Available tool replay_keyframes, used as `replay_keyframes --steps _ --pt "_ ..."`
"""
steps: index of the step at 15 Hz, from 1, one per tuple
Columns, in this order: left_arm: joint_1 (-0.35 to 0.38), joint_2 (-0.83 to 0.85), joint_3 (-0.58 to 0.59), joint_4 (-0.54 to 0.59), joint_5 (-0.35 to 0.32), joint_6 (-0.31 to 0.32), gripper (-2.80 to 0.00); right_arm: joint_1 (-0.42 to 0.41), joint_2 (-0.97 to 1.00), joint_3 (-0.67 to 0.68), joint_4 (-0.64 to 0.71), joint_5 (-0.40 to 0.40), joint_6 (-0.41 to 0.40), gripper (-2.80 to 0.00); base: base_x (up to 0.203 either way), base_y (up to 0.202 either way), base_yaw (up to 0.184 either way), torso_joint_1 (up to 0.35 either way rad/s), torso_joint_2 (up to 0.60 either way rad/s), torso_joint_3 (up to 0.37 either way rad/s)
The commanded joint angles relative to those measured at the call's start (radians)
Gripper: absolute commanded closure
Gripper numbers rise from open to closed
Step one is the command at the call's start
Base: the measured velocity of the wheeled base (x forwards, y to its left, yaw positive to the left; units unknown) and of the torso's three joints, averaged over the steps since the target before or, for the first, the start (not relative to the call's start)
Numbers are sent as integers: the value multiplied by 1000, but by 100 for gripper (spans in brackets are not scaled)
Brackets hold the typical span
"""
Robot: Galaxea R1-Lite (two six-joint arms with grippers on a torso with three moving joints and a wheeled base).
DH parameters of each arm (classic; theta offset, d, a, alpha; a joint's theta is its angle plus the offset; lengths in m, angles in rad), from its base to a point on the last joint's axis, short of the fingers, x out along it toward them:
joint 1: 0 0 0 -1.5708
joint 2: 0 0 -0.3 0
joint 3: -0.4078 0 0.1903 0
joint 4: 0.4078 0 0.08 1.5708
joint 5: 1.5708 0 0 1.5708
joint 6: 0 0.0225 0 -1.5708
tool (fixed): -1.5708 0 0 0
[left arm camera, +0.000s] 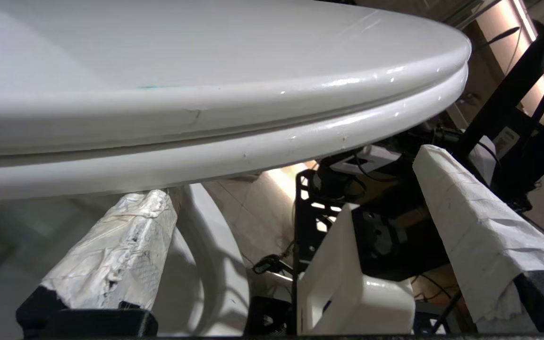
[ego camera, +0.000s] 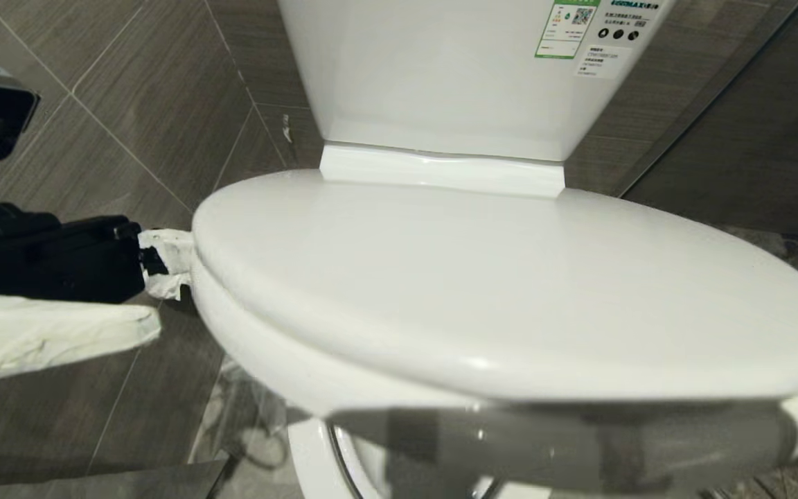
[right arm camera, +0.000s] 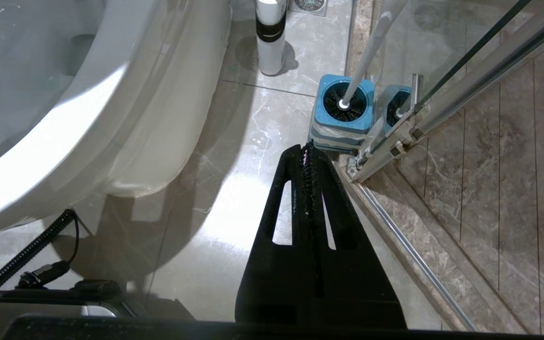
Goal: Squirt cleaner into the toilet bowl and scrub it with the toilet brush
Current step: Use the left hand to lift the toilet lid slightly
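Gaping wide, left pincer (ego camera: 163, 277) empty, upper fingertip (ego camera: 163, 263) at partly raised toilet lid (ego camera: 482, 277) rim.

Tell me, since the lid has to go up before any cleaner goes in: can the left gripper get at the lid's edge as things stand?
Probably yes. The left gripper is open at the side rim of the partly raised toilet lid, one wrapped finger just under the edge, nothing between them.

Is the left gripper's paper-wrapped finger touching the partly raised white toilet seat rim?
Touching. The left wrist view shows the left gripper open, with one wrapped finger pressed up under the white seat rim; the other finger hangs clear.
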Motion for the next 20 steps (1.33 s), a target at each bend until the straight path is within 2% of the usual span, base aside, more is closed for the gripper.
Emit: replay_keyframes --steps 1,4,7,9,12,17,19,20 --pt "1 32 -73 -3 7 -2 -280 0 1 0 0 0 0 0 0 0 0 0 0 0" --pt "1 80 -153 -40 24 -2 -280 0 1 0 0 0 0 0 0 0 0 0 0 0" --pt "-9 148 -213 -140 89 -4 -280 0 0 0 0 0 0 0 0 0 0 0 0 0" --pt "-19 210 -285 -206 146 -26 -280 -1 0 1 0 0 0 0 0 0 0 0 0 0" --pt "-52 280 -363 -289 262 -97 -280 0 1 0 0 0 0 0 0 0 0 0 0 0" --pt "-84 479 -587 -463 473 -131 -280 1 2 0 0 0 0 0 0 0 0 0 0 0" --pt "-101 540 -623 -478 493 -123 -280 -1 0 1 0 0 0 0 0 0 0 0 0 0" --pt "-114 569 -637 -480 500 -95 -280 -1 1 0 0 0 0 0 0 0 0 0 0 0"
